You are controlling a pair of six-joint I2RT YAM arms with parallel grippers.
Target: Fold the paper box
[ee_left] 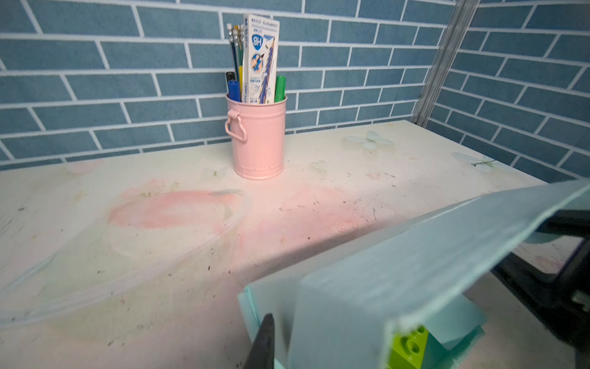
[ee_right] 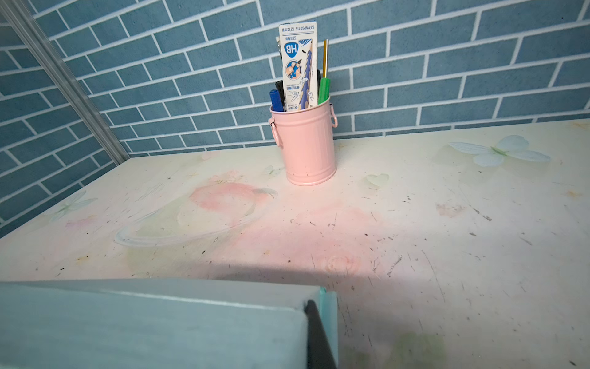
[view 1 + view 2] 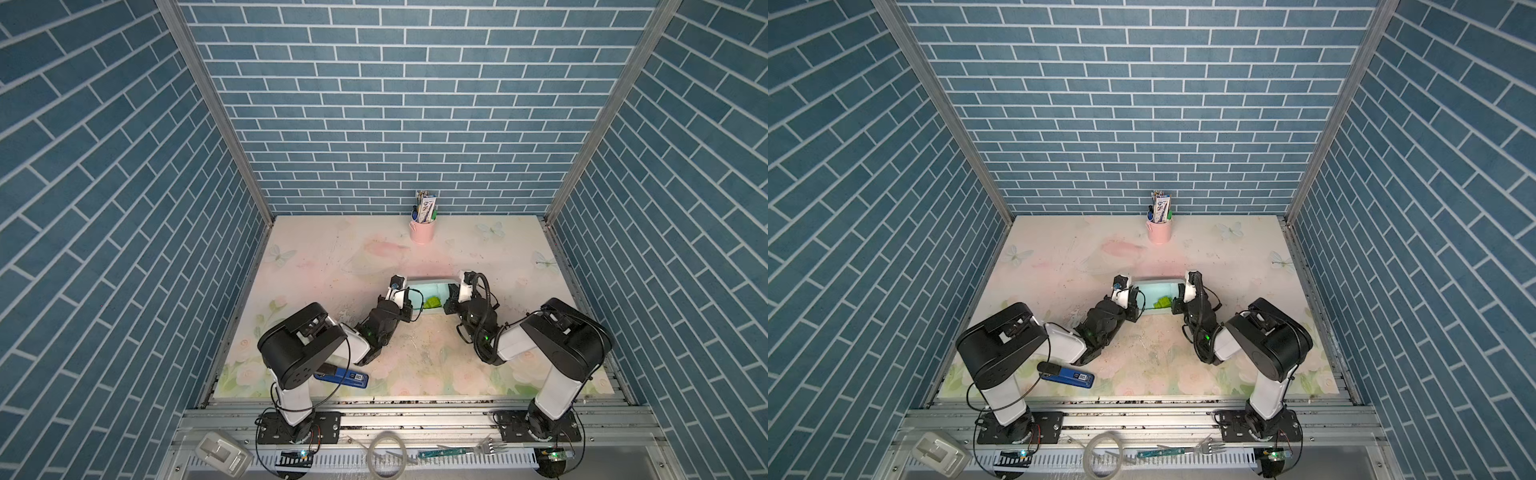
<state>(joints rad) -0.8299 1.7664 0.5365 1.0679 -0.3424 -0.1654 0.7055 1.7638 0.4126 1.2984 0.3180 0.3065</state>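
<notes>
The paper box (image 3: 428, 284) (image 3: 1156, 286), pale mint card, stands mid-table with its walls up and its lid flap (image 1: 415, 255) raised and tilted over it. A bright-green toy brick (image 3: 432, 302) (image 1: 410, 346) lies inside. My left gripper (image 3: 409, 307) is at the box's left end. In its wrist view one black finger (image 1: 265, 338) stands just outside the end wall, and the other finger is hidden. My right gripper (image 3: 451, 301) is at the right end. One of its black fingers (image 2: 314, 329) presses against the end wall (image 2: 329, 316), shut on it.
A pink pot of pens (image 3: 422, 230) stands at the back wall. A blue stapler (image 3: 345, 377) lies near the front left, by the left arm's base. A fork (image 3: 490, 449), a clear ring and a white holder lie on the front rail.
</notes>
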